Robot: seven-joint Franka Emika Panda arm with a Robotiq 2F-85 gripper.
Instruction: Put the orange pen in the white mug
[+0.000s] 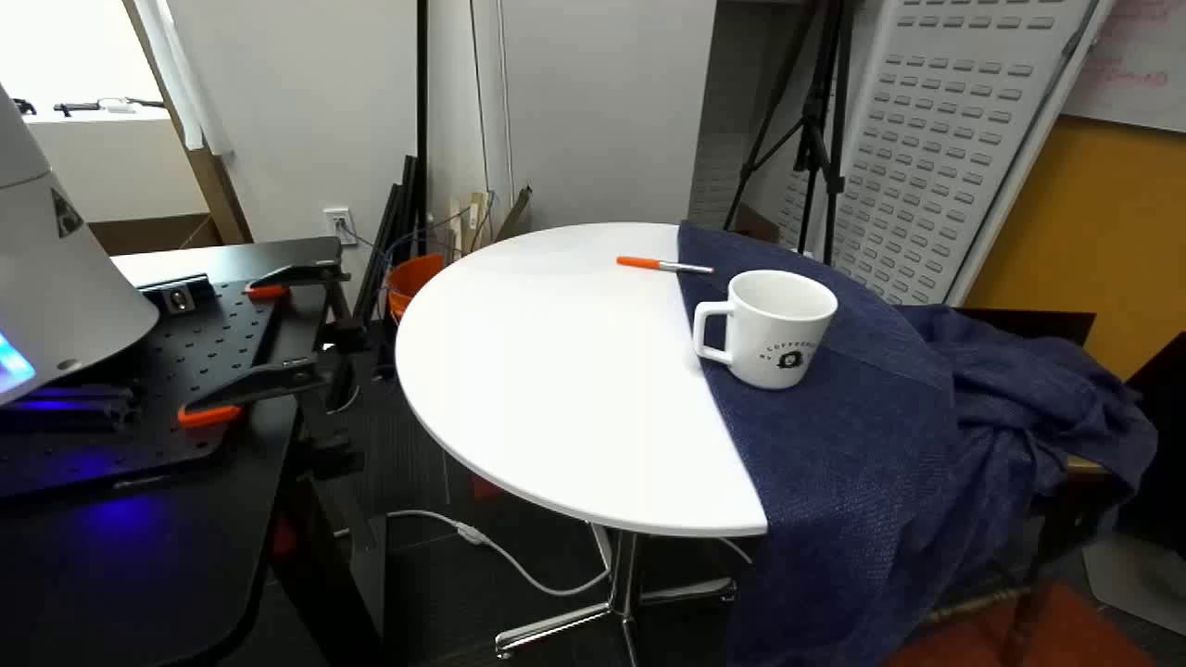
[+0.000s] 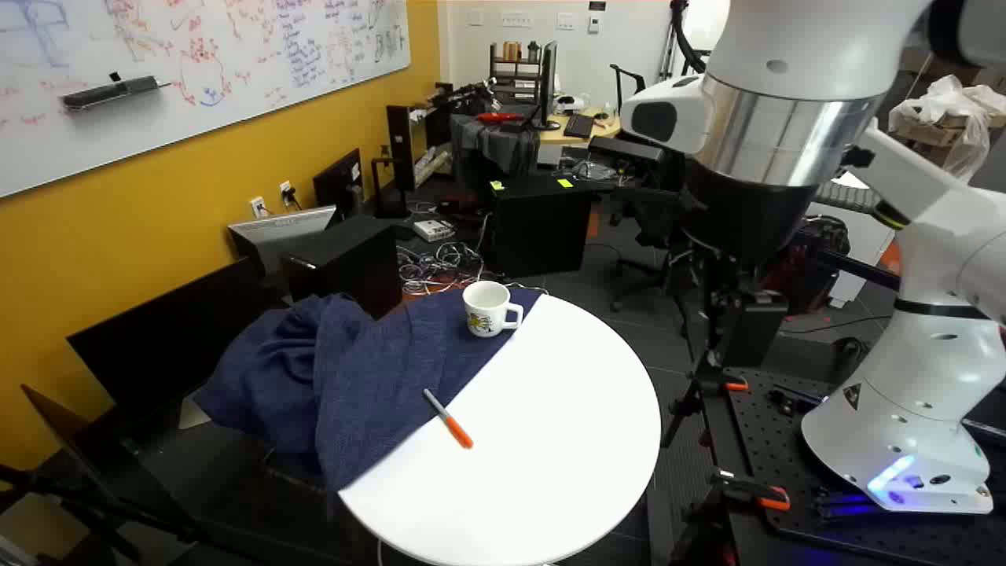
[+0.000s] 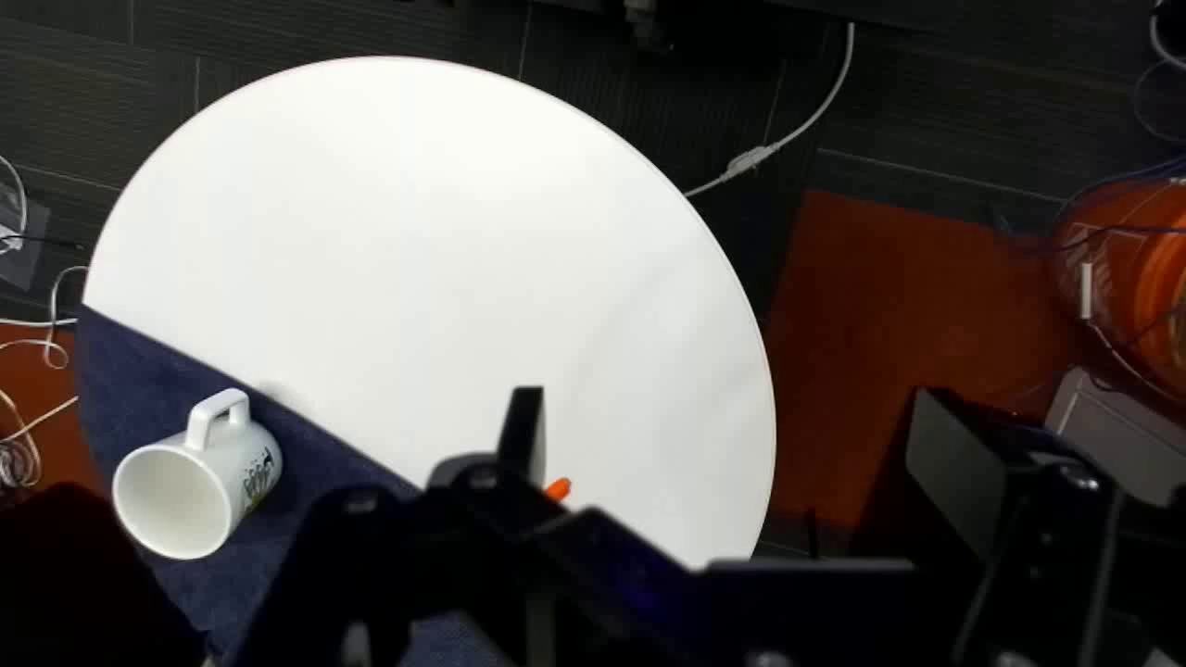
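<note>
In an exterior view, the round white table [image 1: 547, 371] carries a dark-blue woven cloth [image 1: 852, 426] towards 3 o'clock; a slim orange-and-silver pen [image 1: 664, 265] straddles the cloth's edge near 12.

In an exterior view the line of sight slants down over the round white table [image 1: 556, 371], the Panda base [image 1: 69, 269] at nine o'clock, the white mug [image 1: 769, 338] nearer than the orange pen [image 1: 639, 263]. In an exterior view facing roughly the opposite way, also downward, the Panda arm [image 2: 817, 134] looms close at three o'clock, the pen nearer than the mug. Both exterior views share table, mug and pen. The wrist view looks steeply down on the table, the gripper [image 3: 725, 417] very near from four round to seven o'clock, the mug at eight.
</note>
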